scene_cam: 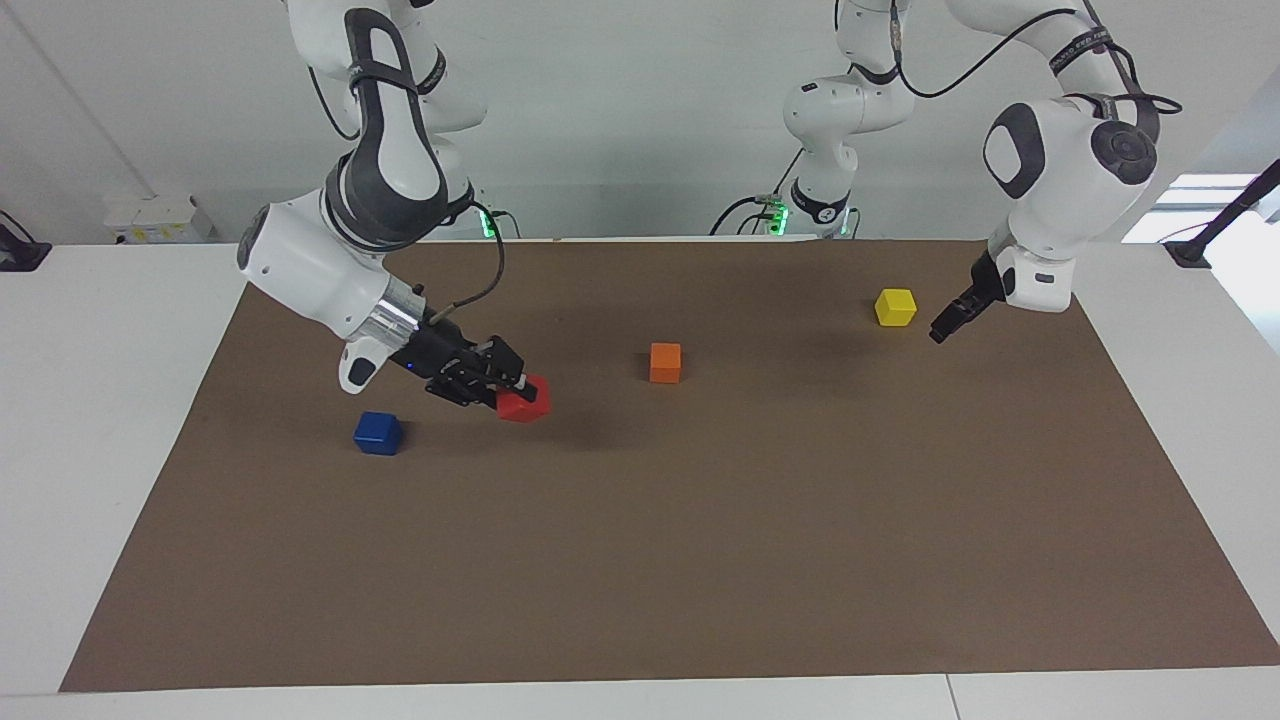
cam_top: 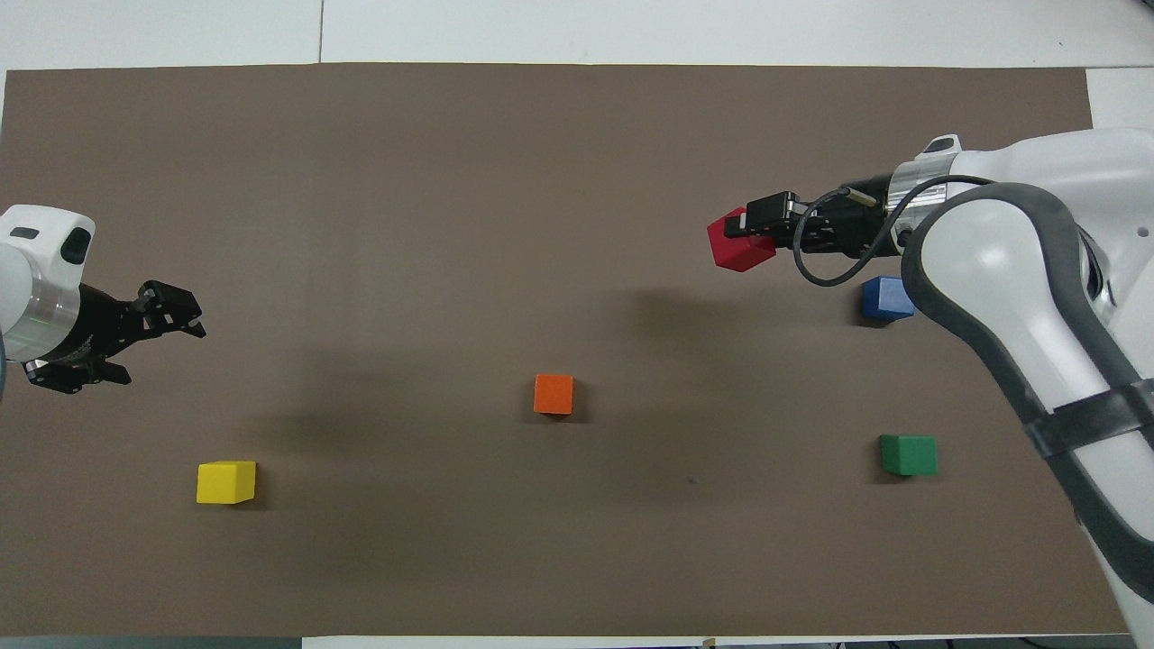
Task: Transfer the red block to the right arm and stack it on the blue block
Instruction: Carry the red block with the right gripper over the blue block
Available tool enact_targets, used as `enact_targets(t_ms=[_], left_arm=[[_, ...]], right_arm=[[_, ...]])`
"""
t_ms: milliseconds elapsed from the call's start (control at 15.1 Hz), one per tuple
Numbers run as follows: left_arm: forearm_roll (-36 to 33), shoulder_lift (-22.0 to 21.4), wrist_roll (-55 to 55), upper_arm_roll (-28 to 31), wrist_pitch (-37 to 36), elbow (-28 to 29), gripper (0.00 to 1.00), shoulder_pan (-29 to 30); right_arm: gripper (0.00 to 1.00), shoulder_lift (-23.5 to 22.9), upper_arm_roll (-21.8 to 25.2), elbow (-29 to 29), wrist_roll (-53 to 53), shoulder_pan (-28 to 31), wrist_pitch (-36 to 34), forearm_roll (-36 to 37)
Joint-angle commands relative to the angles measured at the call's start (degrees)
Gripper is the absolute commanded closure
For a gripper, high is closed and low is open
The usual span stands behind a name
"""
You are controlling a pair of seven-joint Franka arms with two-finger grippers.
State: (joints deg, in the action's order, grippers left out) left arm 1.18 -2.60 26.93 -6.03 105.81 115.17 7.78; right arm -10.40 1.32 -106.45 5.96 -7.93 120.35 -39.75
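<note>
My right gripper [scene_cam: 512, 389] is shut on the red block [scene_cam: 524, 399] and holds it tilted, well above the mat. The block hangs beside the blue block [scene_cam: 378, 432], on the side toward the middle of the table. In the overhead view the right gripper [cam_top: 763, 222] holds the red block [cam_top: 739, 244], and the blue block [cam_top: 886, 298] shows just past the wrist cable. My left gripper [scene_cam: 944, 329] waits open and empty over the mat beside the yellow cube [scene_cam: 895, 307]. It also shows in the overhead view [cam_top: 165, 350].
An orange cube [scene_cam: 665, 362] sits mid-table on the brown mat [scene_cam: 700, 560]. The yellow cube [cam_top: 225, 481] lies toward the left arm's end. A green cube [cam_top: 908, 454] lies nearer to the robots than the blue block, hidden by the right arm in the facing view.
</note>
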Motion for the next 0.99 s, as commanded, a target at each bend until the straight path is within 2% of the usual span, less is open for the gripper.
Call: enact_targets(t_ms=[0, 132, 331, 530, 662, 927], left_arm=[[-1.53, 2.41, -2.49, 0.57, -1.04, -3.79, 0.0, -1.28], [-1.62, 3.56, -12.28, 0.05, -3.84, -8.09, 0.0, -1.28], [-4.69, 6.28, -25.83, 0.49, -10.43, -15.48, 0.0, -1.37], [-4.78, 5.77, -33.78, 0.58, -11.24, -16.29, 0.0, -1.37], [-4.52, 5.24, -33.79, 0.49, -10.72, -15.85, 0.0, -1.46], [-4.43, 4.8, -33.53, -0.3, -10.63, -14.01, 0.0, -3.12]], right_arm=[[1.0, 0.64, 0.35, 4.13, -6.82, 2.99, -9.21, 16.57], [1.0, 0.9, 0.44, 5.82, -8.5, 4.14, -13.28, 26.51], [1.0, 2.04, 0.44, 5.56, -11.48, 5.37, -12.95, 38.22], [1.0, 2.31, 0.44, 3.19, -12.11, 6.43, -8.05, 43.5], [1.0, 2.4, 0.35, 0.56, -12.29, 6.87, -2.08, 45.02], [1.0, 1.61, 0.35, -1.55, -15.62, 6.96, 5.23, 45.28]])
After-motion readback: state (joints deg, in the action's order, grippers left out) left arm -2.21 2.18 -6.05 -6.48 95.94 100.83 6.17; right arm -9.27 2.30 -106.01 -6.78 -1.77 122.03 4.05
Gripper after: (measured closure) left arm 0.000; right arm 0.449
